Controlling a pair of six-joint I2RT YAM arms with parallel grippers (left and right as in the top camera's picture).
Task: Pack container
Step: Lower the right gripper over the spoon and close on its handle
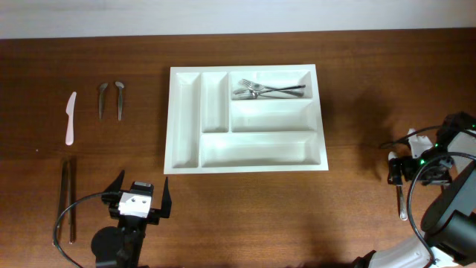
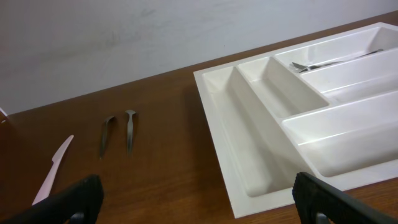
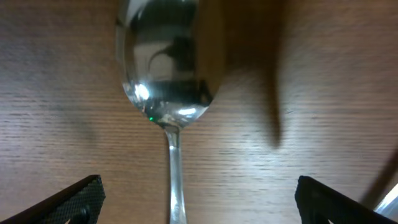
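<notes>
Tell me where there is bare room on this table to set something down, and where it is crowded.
Bare wood lies between the tray and the right hand, and in front of the tray's near rim. Four tray compartments are empty; only the top-right one holds forks. The left side is crowded: white knife, two spoons, dark sticks.

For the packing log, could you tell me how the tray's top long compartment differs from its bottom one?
The top compartment holds metal forks; the bottom compartment is empty. The bottom compartment runs longer than the top compartment, reaching further left. Both are white, horizontal parts of one tray.
</notes>
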